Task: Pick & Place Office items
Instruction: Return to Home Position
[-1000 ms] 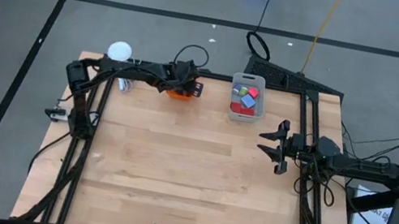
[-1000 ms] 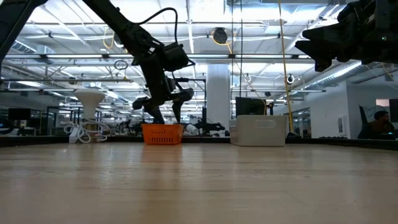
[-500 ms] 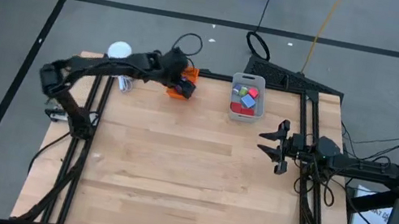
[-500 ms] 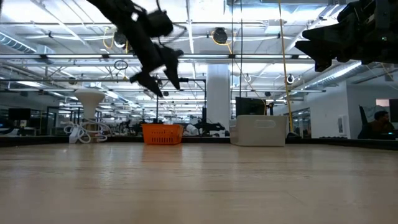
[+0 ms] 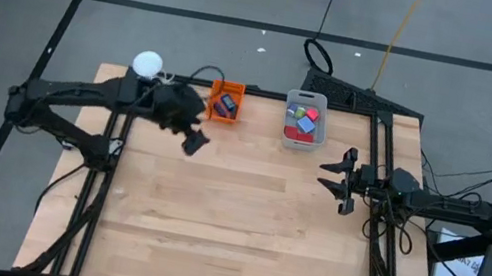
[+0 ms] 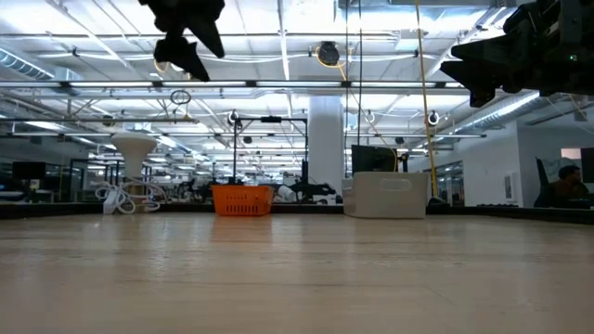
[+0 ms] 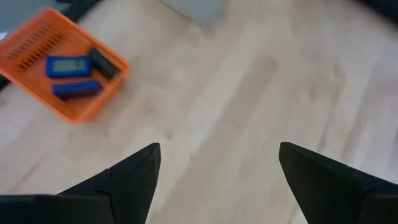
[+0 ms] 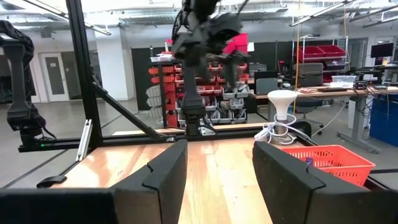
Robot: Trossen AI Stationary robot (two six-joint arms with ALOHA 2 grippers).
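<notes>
Left hand (image 5: 193,141): fingers spread, empty, high above the table (image 5: 230,227), near orange bin (image 5: 222,120).
Right hand (image 5: 324,173): spread, empty, near right edge.
Office items: timers (image 5: 226,104) in orange bin, blocks (image 5: 305,118) in grey bin (image 5: 308,96), both bins at far edge.
Bare wood between hands.

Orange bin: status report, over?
Left gripper open, empty, raised beside orange bin. Right gripper open, at right side. Two blue timers, one black timer in bin. Nothing in the way.
</notes>
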